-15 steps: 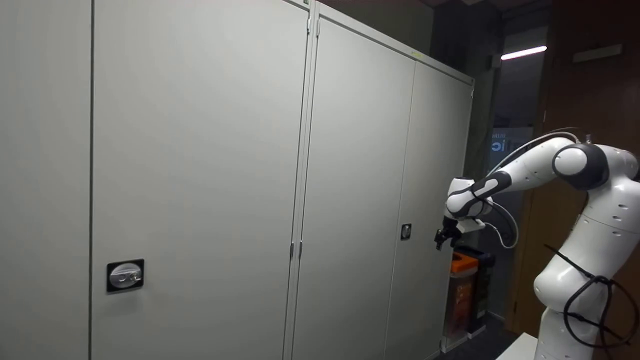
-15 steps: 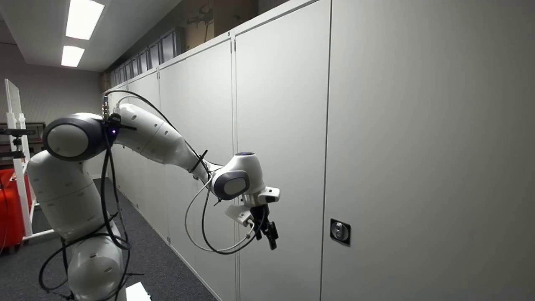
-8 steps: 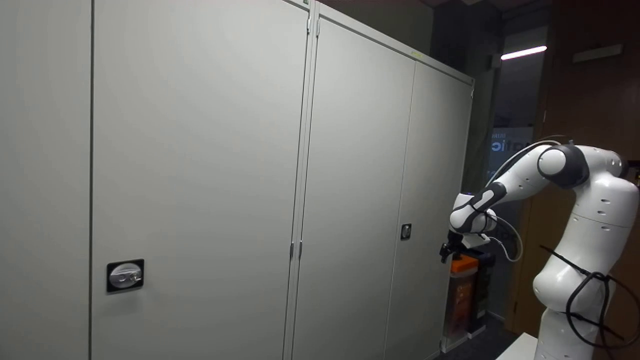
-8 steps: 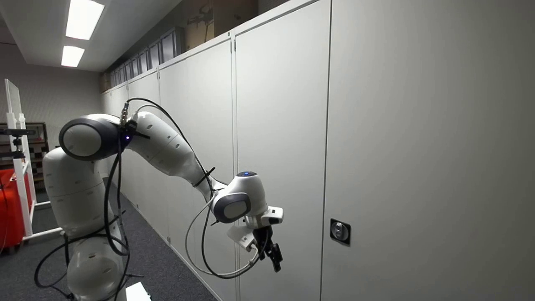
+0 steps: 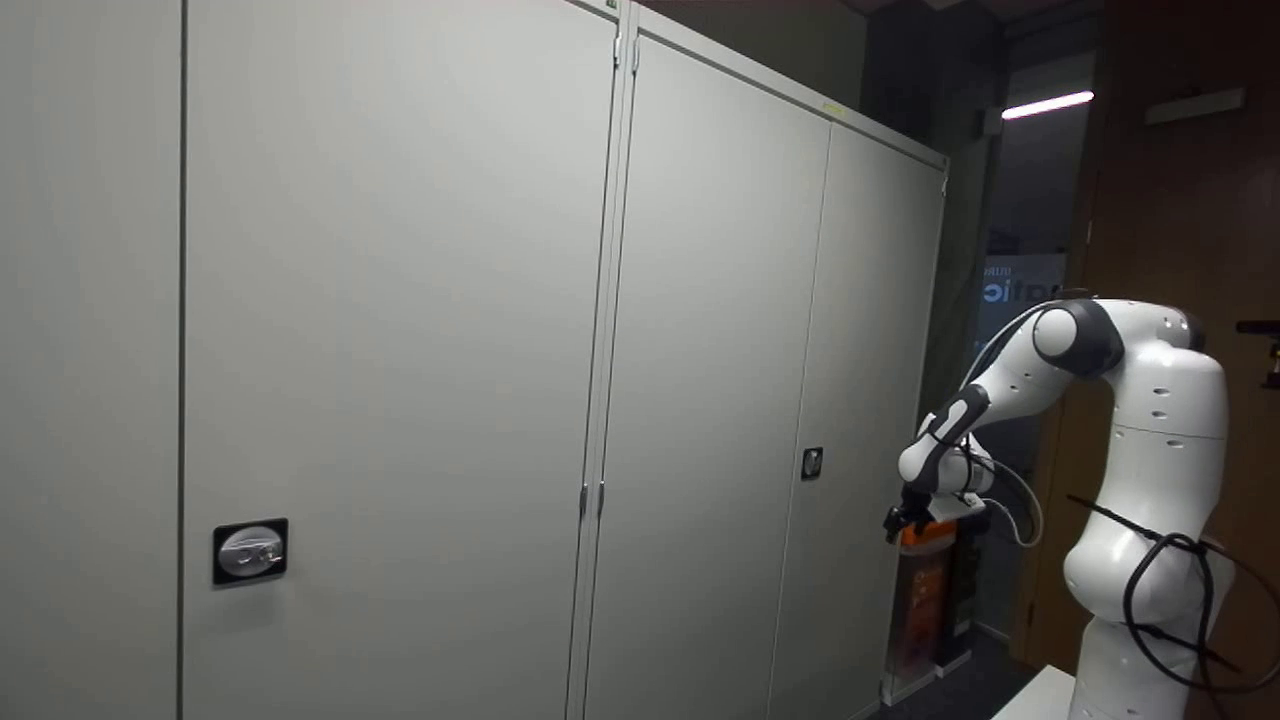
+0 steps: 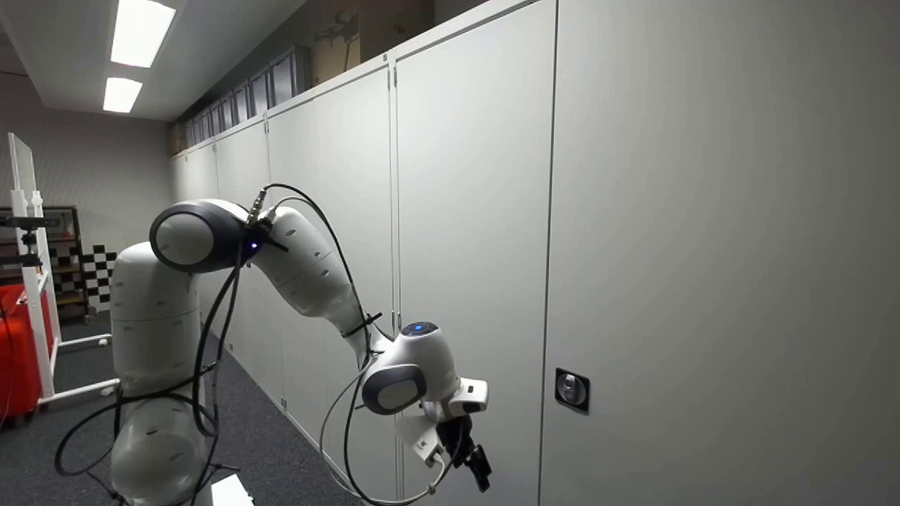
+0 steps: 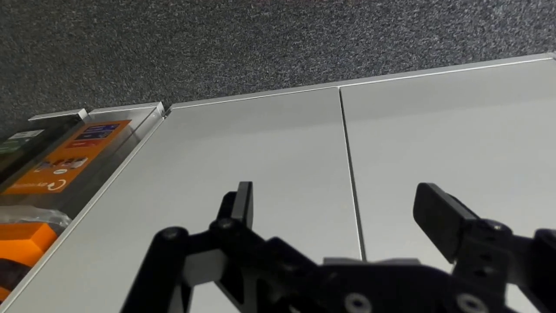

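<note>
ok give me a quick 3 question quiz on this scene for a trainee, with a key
1. True or false: the hand is closed around an object.
2. Multiple choice: in the wrist view, what is directly behind the hand? a) a brick wall; b) cabinet doors; c) a curtain.
3. Short answer: what colour is the lid of the bin next to those doors?

Key:
1. False; the hand is open and empty.
2. b.
3. Orange.
</note>
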Controlling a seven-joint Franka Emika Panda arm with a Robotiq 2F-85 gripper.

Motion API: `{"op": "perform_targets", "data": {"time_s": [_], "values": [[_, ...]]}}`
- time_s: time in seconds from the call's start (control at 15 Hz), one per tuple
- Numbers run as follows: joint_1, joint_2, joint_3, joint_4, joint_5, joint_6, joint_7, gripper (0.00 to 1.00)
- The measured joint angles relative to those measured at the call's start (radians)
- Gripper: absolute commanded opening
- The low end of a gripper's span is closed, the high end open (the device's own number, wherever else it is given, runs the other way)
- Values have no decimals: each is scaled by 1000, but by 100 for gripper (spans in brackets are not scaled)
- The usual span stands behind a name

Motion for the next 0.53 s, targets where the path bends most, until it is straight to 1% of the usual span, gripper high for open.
{"op": "perform_targets", "data": {"time_s": [0.13, 0.27, 0.53], "values": [[0, 31, 12, 0, 99, 58, -85, 100], [-4, 49, 46, 0, 221, 105, -185, 100], [-35, 51, 168, 22, 514, 142, -421, 100]]}}
